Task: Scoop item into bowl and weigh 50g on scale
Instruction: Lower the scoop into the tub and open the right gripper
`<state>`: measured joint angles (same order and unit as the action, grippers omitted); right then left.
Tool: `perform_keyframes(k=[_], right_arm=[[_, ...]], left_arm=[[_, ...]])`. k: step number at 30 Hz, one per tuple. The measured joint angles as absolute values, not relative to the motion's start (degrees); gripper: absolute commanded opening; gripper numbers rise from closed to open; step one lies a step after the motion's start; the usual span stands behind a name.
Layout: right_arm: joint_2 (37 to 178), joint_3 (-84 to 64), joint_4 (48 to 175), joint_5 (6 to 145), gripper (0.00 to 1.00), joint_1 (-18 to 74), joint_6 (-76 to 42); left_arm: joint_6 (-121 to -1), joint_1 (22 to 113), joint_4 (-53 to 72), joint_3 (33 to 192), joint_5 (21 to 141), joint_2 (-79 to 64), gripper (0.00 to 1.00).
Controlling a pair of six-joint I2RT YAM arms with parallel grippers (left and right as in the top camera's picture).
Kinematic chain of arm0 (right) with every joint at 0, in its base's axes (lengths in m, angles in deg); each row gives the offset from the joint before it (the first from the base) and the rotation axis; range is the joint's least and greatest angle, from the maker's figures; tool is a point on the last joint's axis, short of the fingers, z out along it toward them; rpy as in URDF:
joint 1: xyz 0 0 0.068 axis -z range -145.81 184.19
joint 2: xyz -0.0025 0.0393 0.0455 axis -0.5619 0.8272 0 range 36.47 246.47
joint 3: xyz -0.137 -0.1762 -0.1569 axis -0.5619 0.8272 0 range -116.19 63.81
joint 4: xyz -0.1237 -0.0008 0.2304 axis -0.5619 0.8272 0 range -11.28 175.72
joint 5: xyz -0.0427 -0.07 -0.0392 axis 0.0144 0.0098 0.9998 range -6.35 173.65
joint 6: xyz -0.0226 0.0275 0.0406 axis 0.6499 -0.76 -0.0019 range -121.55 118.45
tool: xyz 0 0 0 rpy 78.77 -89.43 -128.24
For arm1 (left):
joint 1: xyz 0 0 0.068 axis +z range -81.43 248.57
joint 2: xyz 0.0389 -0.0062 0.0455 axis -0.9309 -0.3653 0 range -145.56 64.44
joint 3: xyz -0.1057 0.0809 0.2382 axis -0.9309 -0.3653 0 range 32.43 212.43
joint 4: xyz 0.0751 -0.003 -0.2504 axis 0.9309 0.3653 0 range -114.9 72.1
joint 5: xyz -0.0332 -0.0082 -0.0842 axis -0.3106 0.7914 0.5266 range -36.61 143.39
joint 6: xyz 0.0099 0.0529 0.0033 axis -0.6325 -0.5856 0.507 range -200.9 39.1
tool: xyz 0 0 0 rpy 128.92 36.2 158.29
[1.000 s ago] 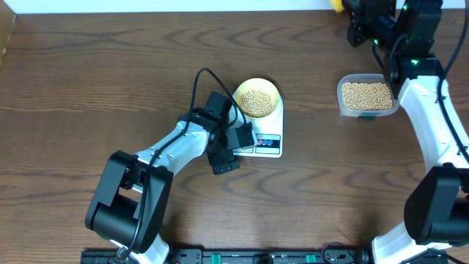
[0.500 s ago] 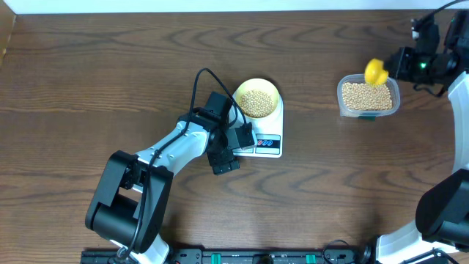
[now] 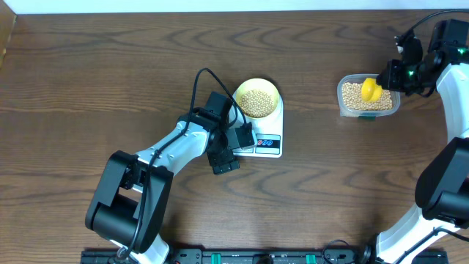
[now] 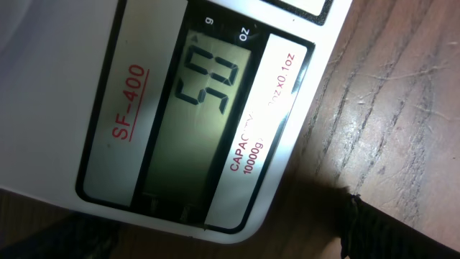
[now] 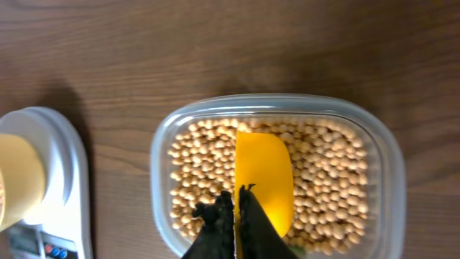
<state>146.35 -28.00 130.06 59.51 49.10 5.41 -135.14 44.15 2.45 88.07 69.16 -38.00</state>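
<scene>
The pale yellow bowl (image 3: 257, 97), filled with tan beans (image 3: 256, 102), stands on the white scale (image 3: 272, 117). My left gripper (image 3: 238, 147) hovers open at the scale's front left corner. In the left wrist view the scale's display (image 4: 194, 115) fills the frame and reads 50, with a dark fingertip (image 4: 356, 230) at the lower right. My right gripper (image 5: 237, 196) is shut on the handle of a yellow scoop (image 5: 264, 173). The scoop (image 3: 371, 89) hangs over the beans (image 5: 327, 173) in the clear tub (image 5: 157, 169).
The clear tub (image 3: 341, 103) sits at the right of the wooden table, a hand's width from the scale (image 5: 65, 158). The bowl (image 5: 16, 180) shows at the left edge of the right wrist view. A black cable (image 3: 198, 81) loops over the left arm.
My right arm has swung from the back right corner down to the tub, bringing the yellow scoop over the beans. The left arm, bowl and scale have not moved.
</scene>
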Motion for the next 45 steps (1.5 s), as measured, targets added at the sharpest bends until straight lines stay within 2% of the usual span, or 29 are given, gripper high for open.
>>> perform_keyframes(k=[4,5,6,13,23,32,45], right_arm=[[146.35,-28.0,130.14,58.03,0.67,49.1,5.81],[146.35,-28.0,130.1,58.37,0.72,49.1,5.83],[146.35,-28.0,130.03,59.03,0.99,49.1,5.83],[146.35,-28.0,125.49,64.14,0.99,49.1,6.16],[146.35,-28.02,109.33,82.2,0.99,49.1,6.22],[146.35,-28.02,107.17,69.26,0.99,48.89,6.22],[146.35,-28.02,108.24,66.22,0.99,48.84,6.22]], left_arm=[[-135.14,44.15,2.45,88.07,69.16,-38.0,0.97],[-135.14,44.15,2.45,88.07,69.16,-38.0,0.98],[-135.14,44.15,2.45,88.07,69.16,-38.0,0.98],[-135.14,44.15,2.45,88.07,69.18,-38.0,0.98],[-135.14,44.15,2.45,88.07,69.16,-38.0,0.97],[-135.14,44.15,2.45,88.07,69.16,-38.0,0.98],[-135.14,44.15,2.45,88.07,69.16,-38.0,0.98]])
